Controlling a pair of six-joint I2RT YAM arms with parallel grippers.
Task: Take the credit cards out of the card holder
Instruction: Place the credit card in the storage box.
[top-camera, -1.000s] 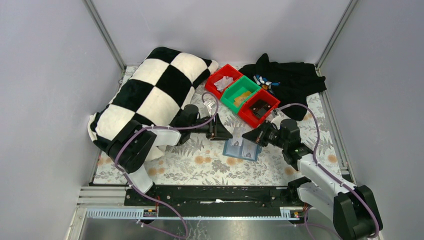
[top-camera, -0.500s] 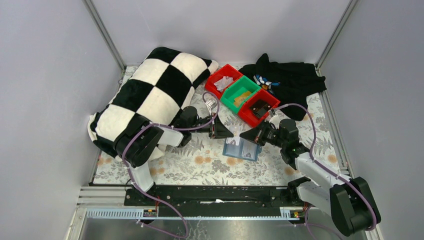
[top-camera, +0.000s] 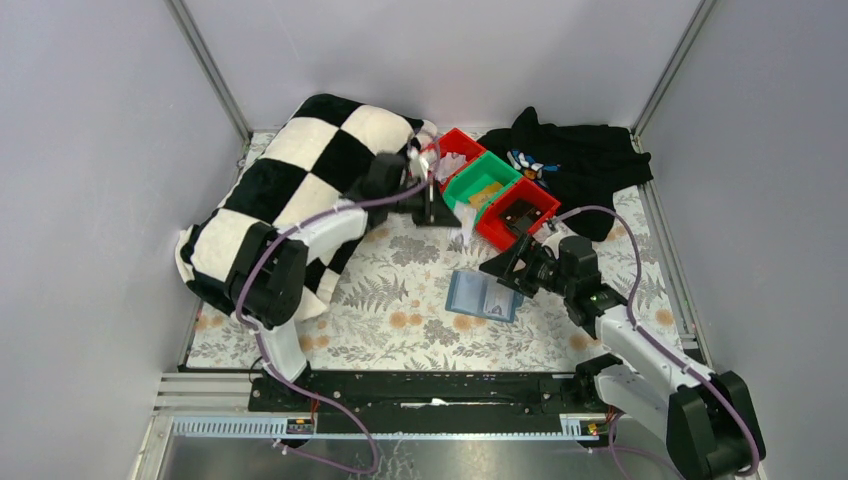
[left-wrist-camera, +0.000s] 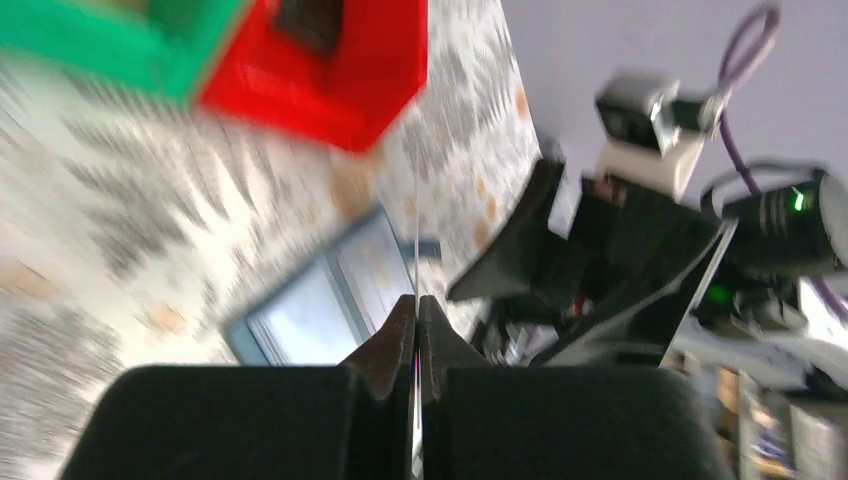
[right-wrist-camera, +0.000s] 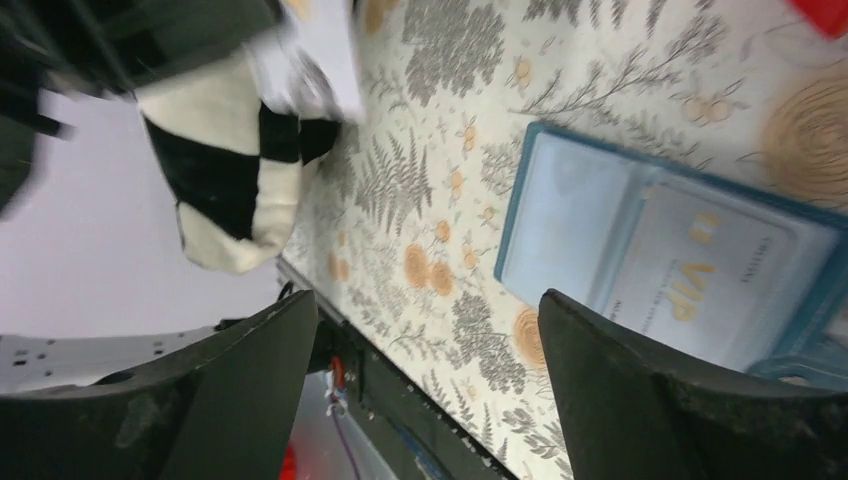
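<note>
The teal card holder (top-camera: 484, 296) lies open and flat on the floral cloth. In the right wrist view the card holder (right-wrist-camera: 575, 215) has one pale credit card (right-wrist-camera: 705, 278) with gold print in its right pocket. My left gripper (top-camera: 453, 221) is raised beside the bins, shut on another credit card (top-camera: 465, 235), which hangs from it. In the left wrist view the left gripper (left-wrist-camera: 417, 300) pinches that card (left-wrist-camera: 416, 200) edge-on. My right gripper (top-camera: 503, 276) hovers open at the holder's right edge. The right gripper (right-wrist-camera: 430, 330) has nothing between its fingers.
A row of bins stands at the back: red (top-camera: 447, 160), green (top-camera: 482, 186), red (top-camera: 520, 215). A checkered pillow (top-camera: 300, 190) fills the left side, and a black cloth (top-camera: 585, 160) lies at the back right. The table's metal front rail (top-camera: 430, 385) runs below the holder.
My left gripper closed on a card over the holder and carried it up and back toward the bins. My right gripper, shut before, has opened beside the holder.
</note>
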